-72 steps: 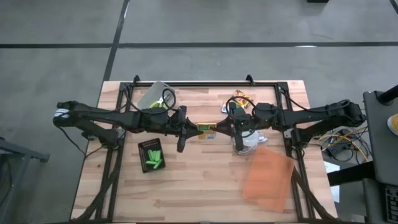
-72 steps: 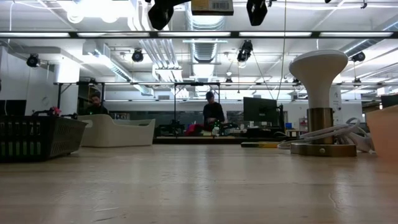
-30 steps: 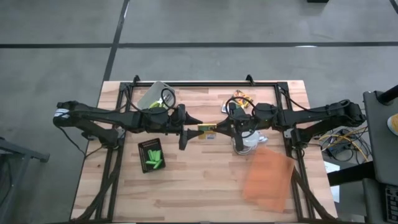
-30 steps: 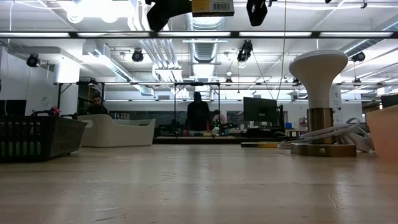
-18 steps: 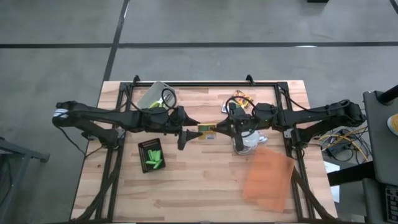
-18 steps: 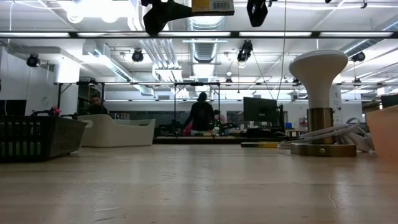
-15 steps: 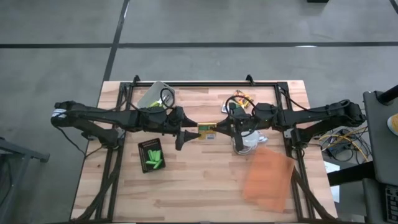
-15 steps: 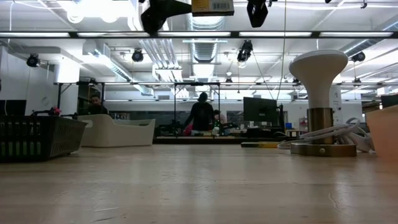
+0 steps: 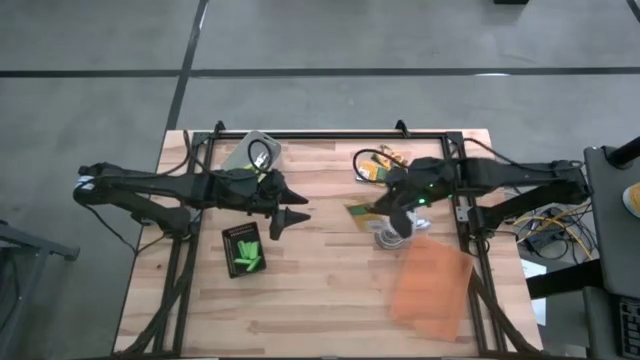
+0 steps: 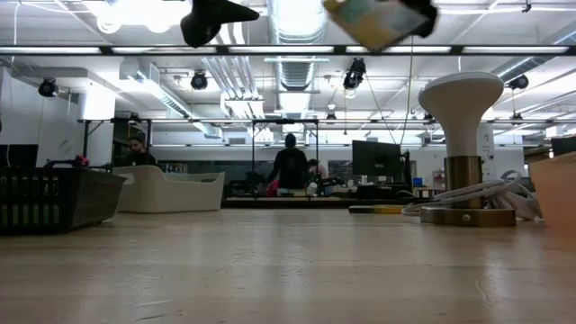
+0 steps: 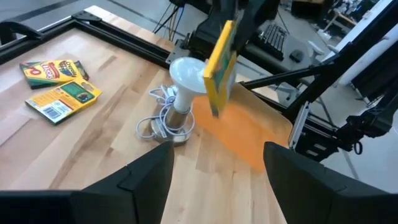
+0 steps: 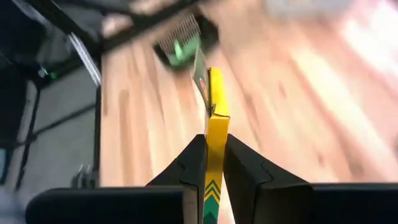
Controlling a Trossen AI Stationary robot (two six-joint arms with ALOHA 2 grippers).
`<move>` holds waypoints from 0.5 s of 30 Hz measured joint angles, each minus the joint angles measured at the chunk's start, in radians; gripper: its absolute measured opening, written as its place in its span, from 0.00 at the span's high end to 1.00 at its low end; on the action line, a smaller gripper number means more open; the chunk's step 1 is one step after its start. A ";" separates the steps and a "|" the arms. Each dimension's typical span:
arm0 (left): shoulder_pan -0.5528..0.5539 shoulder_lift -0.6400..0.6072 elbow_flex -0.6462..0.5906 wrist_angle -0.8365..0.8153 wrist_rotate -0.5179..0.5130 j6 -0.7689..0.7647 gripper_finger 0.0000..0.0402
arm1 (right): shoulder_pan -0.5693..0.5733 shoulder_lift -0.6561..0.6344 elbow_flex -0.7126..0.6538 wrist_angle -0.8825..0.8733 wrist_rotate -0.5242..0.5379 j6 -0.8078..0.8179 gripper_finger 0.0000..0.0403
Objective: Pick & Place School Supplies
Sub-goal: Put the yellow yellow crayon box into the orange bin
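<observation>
Wood makes up the big surface (image 9: 300, 290), and both dark arms reach in over it from the two sides. A big see-through orange bin stands near the right arm. A black tray (image 9: 244, 249) sits near the left arm with bright green sticks (image 9: 247, 256) inside, so that looks like the place where supplies go.

The right gripper (image 12: 214, 163) is up in the air over the middle of the surface. Its jaws are pinched tight on a flat yellow box (image 12: 215, 124), held by its thin edge so it does not slip. The left gripper (image 9: 291, 218) hovers just beside the tray with its jaws wide apart and nothing in them. I think it is waiting for its turn.

Two more yellow boxes (image 11: 61, 84) lie flat on the surface, one touching the other, not yet picked up. A white lamp (image 11: 181, 81) with a curly cord stands close to the orange bin.

The left wrist view shows the held box (image 11: 221, 62) hanging on its edge high above the lamp; the high view cannot show how high it is. The right wrist view shows the tight pinch best. The low view shows people far off in the room.
</observation>
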 joint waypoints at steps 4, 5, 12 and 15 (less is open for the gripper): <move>0.000 0.010 0.000 -0.005 -0.016 0.027 0.37 | 0.031 0.009 0.164 -0.349 -0.044 0.114 0.91; 0.000 0.013 -0.002 -0.005 -0.029 0.029 0.37 | 0.045 0.010 0.196 -0.400 -0.063 0.144 0.91; 0.002 0.035 -0.020 -0.013 -0.046 0.048 0.37 | 0.168 0.011 0.345 -0.720 -0.103 0.402 0.91; 0.002 0.035 -0.044 0.008 -0.045 0.040 0.37 | 0.228 0.011 0.353 -0.871 -0.075 0.547 0.91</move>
